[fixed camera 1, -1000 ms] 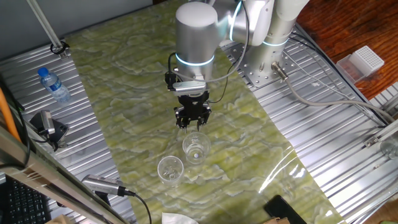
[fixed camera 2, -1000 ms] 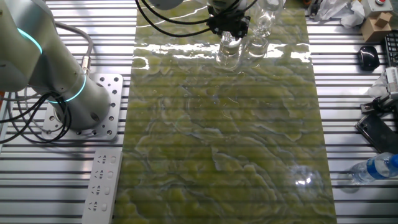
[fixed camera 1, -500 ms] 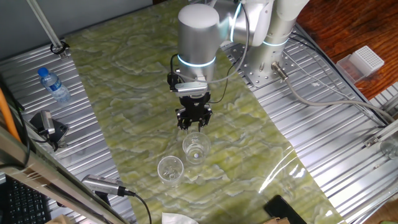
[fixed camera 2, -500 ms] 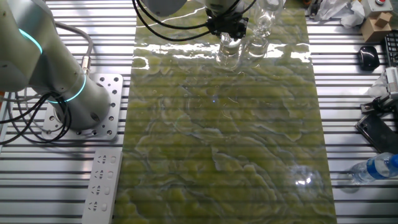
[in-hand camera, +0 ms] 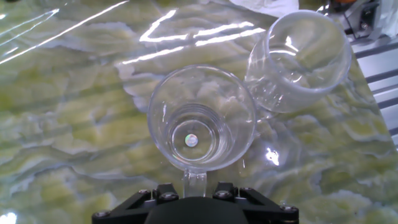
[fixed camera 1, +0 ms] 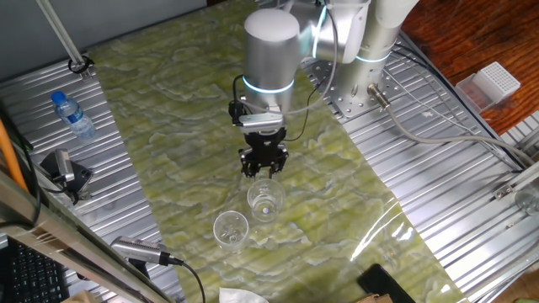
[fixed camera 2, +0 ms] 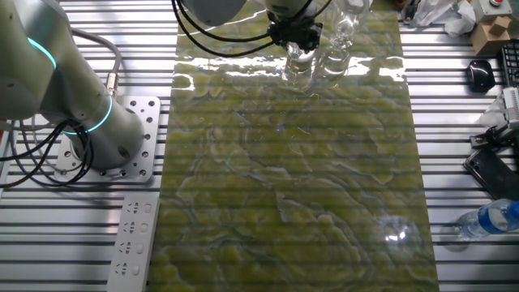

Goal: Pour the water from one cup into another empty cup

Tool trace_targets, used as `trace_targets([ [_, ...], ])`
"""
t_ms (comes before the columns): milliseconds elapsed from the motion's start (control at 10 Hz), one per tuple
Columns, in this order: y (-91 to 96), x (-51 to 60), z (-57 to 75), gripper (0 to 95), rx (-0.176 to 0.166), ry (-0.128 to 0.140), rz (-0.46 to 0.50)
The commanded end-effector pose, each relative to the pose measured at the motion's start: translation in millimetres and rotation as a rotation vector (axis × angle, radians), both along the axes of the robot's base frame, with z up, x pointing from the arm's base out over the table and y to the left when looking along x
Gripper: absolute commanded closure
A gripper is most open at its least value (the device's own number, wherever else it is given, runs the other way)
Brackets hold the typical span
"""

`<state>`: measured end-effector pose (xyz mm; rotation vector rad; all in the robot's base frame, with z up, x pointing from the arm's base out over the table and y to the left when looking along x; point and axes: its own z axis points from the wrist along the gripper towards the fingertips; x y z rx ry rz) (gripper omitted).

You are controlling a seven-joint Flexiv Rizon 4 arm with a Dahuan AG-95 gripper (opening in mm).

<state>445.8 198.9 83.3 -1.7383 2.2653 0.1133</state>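
**Arm creeps toward the nearer cup**

Over the green table (fixed camera 1: pixel 168 126), the arm has eased slightly sideways. Its end effector (fixed camera 1: pixel 263 172) hangs just behind the nearer cup (in-hand camera: pixel 202 117), gripping nothing; its fingers are slightly apart. The second cup (in-hand camera: pixel 306 59) stands just beside. Grasp not begun.

Single arm (fixed camera 1: pixel 271 50) reaches from base (fixed camera 2: pixel 122 142) on metal deck out over green worktop, toward its far edge as seen from base side. Last link nearly vertical, lit ring band above wrist. Gripper (fixed camera 1: pixel 264 171) points down at a slight tilt, held above worktop, not touching surface. Black fingers (fixed camera 1: pixel 256 167) close together; narrow gap visible between tips. Slightly apart, not closed. Hand view shows two clear cups, and black gripper parts at bottom edge.
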Motion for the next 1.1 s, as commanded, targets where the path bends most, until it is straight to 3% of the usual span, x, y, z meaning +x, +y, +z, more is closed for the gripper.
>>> trace_targets([
  [100,0.8,2.2,-5.5,76.0,-0.006,-0.024,-0.016],
  [200,1.0,2.2,-5.6,76.0,-0.008,-0.033,-0.018],
  [300,1.1,2.2,-5.7,95.0,-0.008,-0.036,-0.019],
  [1100,0.8,3.0,-2.9,95.0,-0.023,-0.038,-0.018],
])
